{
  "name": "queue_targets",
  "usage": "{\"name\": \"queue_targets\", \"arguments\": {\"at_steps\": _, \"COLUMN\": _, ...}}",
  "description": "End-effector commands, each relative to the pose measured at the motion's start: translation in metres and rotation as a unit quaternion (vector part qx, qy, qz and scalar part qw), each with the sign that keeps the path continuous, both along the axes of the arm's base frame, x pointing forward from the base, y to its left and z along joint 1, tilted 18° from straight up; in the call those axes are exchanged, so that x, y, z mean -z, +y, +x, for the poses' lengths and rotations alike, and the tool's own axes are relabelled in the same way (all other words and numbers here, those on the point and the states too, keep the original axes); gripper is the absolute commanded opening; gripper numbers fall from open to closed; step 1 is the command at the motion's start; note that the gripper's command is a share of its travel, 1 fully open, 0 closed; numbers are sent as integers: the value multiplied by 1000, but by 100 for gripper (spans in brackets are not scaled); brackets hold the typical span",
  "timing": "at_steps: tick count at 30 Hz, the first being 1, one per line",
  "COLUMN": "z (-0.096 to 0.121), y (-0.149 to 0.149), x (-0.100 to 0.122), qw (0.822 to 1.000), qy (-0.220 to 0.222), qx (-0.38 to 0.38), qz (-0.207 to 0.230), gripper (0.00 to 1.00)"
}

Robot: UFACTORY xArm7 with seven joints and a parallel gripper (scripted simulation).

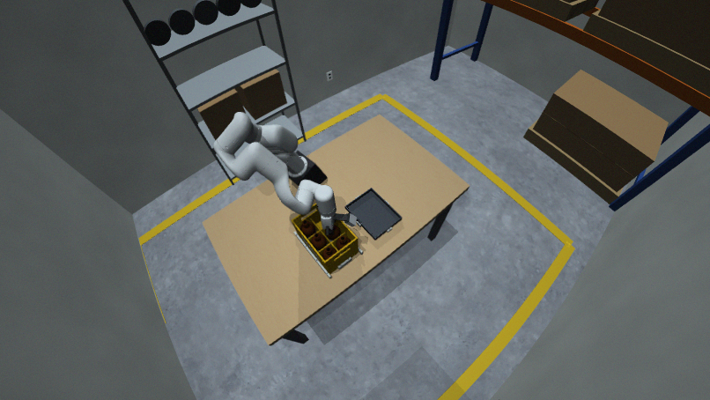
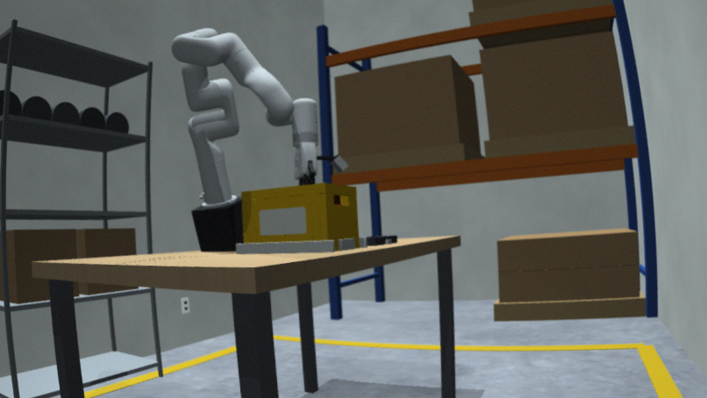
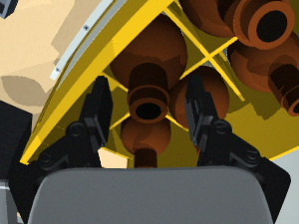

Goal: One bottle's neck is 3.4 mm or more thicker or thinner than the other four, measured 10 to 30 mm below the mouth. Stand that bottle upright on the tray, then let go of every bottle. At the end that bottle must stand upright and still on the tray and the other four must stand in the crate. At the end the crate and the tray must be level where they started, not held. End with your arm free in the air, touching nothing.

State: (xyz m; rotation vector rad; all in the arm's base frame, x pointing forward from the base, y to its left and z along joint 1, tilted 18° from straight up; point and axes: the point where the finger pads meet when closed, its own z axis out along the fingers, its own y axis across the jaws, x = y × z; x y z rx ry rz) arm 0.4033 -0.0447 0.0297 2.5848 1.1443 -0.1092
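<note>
The yellow crate (image 1: 347,252) (image 2: 282,197) (image 3: 131,35) stands level on the table with five brown bottles upright in its cells. My gripper (image 1: 329,231) (image 2: 307,181) (image 3: 148,89) is open and points down over the crate. Its fingers stand on either side of one bottle's neck (image 3: 149,94), with a gap on each side. Other bottles (image 1: 306,227) (image 1: 317,240) (image 1: 342,241) stand around it; one mouth (image 3: 272,25) shows at upper right in the wrist view. The dark tray (image 1: 373,214) (image 2: 381,240) lies level beside the crate and bears no bottle. Neck differences cannot be told.
Light grey strips (image 1: 313,254) (image 2: 284,246) lie along the crate's foot on the wooden table (image 1: 248,253) (image 2: 148,264). Crate walls and dividers surround the bottles closely. A grey shelf (image 1: 231,77) and a blue and orange rack (image 2: 324,98) stand away from the table.
</note>
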Motion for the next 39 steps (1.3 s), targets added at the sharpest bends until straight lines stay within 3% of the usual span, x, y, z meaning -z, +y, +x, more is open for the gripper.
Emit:
{"name": "queue_targets", "arguments": {"at_steps": 1, "z": 1, "y": 1, "x": -1, "qw": 1000, "qy": -2, "qx": -1, "qz": 0, "gripper": 65}}
{"name": "queue_targets", "arguments": {"at_steps": 24, "z": 1, "y": 1, "x": -2, "qw": 1000, "qy": -2, "qx": -1, "qz": 0, "gripper": 65}}
{"name": "queue_targets", "arguments": {"at_steps": 39, "z": 0, "y": 10, "x": -29, "qw": 1000, "qy": -2, "qx": -1, "qz": 0, "gripper": 65}}
